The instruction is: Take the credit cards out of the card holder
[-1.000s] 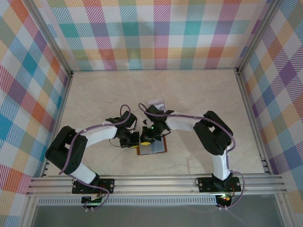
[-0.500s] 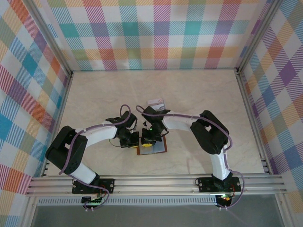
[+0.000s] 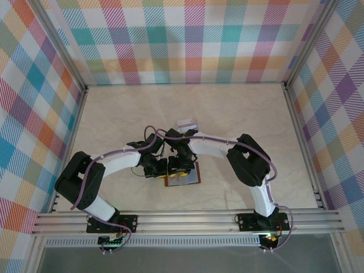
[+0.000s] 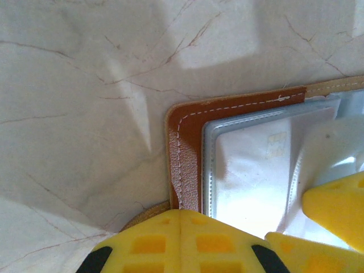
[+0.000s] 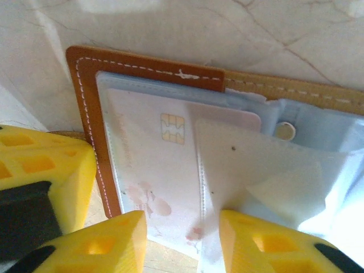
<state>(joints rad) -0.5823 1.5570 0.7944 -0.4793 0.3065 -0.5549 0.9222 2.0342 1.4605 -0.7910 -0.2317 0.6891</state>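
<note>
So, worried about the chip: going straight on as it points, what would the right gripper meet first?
Probably the pale credit card in its clear sleeve inside the card holder, just ahead of the right gripper, jaws parted; depth unclear.

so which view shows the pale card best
Right wrist: the pale card is close up, chip and edges clear. Left wrist shows it washed out by glare; top view, too small to tell.
</note>
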